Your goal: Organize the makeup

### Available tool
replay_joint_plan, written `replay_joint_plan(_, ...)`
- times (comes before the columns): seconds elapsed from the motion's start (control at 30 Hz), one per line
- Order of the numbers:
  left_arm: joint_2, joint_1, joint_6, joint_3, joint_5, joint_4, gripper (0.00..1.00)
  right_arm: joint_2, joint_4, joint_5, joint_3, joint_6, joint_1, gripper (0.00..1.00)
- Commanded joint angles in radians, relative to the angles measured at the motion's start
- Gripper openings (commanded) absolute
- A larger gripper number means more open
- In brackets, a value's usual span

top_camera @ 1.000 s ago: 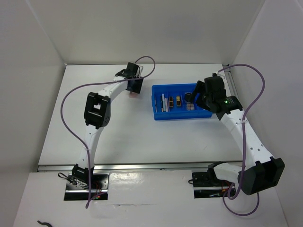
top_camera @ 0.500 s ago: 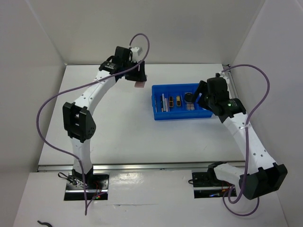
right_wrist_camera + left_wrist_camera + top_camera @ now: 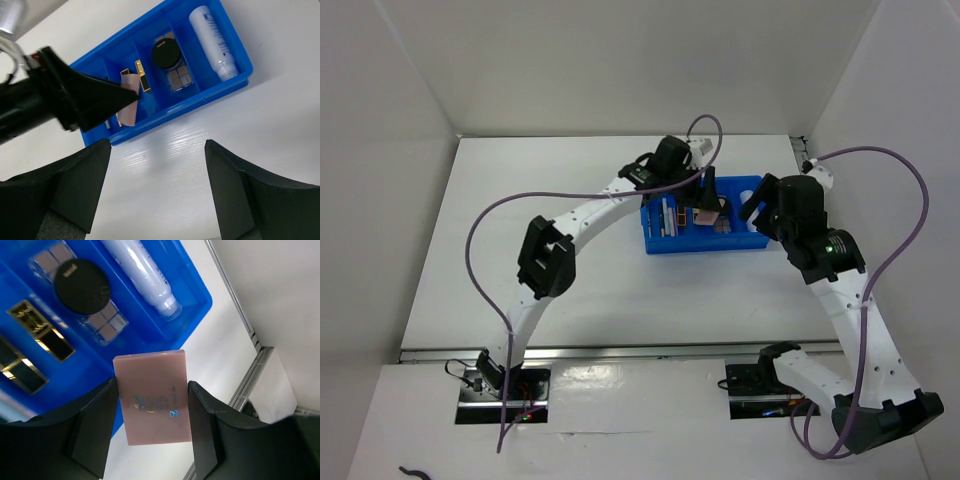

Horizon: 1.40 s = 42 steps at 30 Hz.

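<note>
- As its arm reaches in from the left across the white table (image 3: 570,270), the left gripper (image 3: 152,415) clamps the brownish-pink rectangular palette (image 3: 152,400) by its two long edges, one black finger pressed flat to each side
- The palette hangs in the air over the blue tray (image 3: 705,250), touching nothing but the fingers; the top view places it above the tray's middle compartments, while the left wrist view sets it against the tray's wall and the table beyond
- In the tray's leftmost compartment, thin pencils (image 3: 663,216) lie lengthwise, partly hidden behind the left arm
- One compartment to the right, the black-and-gold palette (image 3: 42,332) lies flat among similar gold-edged pieces set side by side
- Further right, the round black compact (image 3: 81,280) rests on top of a clear case of square pans (image 3: 102,325), covering the case's middle
- The white tube (image 3: 142,272) lies alone in the rightmost compartment, its cap end close to the tray's wall
- At the right, the right gripper (image 3: 152,185) hovers above bare table just beside the tray's long wall, its jaws spread wide with nothing between them, its camera looking down on the whole tray and on the left gripper's load
</note>
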Motion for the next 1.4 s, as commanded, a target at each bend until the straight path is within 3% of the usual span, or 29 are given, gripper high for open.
replay_joint_plan(0.0, 0.052, -0.008, -0.092, 0.094, -0.054, 0.117, 0.15, -0.049, -0.038, 0.077, 0.025, 0.025, 0.006, 0.83)
replay_joint_plan(0.1, 0.144, -0.035, -0.102, 0.209, -0.173, 0.074, 0.15, -0.071, -0.038, 0.056, 0.002, 0.039, 0.006, 0.83)
replay_joint_plan(0.3, 0.236, -0.044, -0.162, 0.247, -0.270, 0.154, 0.17, -0.092, -0.070, 0.054, -0.009, 0.076, 0.006, 0.82)
replay_joint_plan(0.83, 0.321, -0.044, -0.162, 0.284, -0.296, 0.230, 0.17, -0.114, -0.100, 0.110, -0.009, 0.076, 0.006, 0.82)
replay_joint_plan(1.1, 0.330, -0.044, -0.162, 0.284, -0.305, 0.240, 0.22, -0.114, -0.090, 0.110, -0.018, 0.065, 0.006, 0.82)
replay_joint_plan(1.17, 0.339, -0.044, -0.162, 0.284, -0.305, 0.240, 0.27, -0.114, -0.090, 0.110, -0.018, 0.065, 0.006, 0.82)
replay_joint_plan(1.27, 0.339, -0.044, -0.153, 0.284, -0.286, 0.249, 0.59, -0.114, -0.090, 0.119, -0.018, 0.065, 0.006, 0.82)
replay_joint_plan(1.37, 0.339, -0.044, -0.153, 0.275, -0.259, 0.249, 0.80, -0.105, -0.090, 0.119, -0.018, 0.065, 0.006, 0.82)
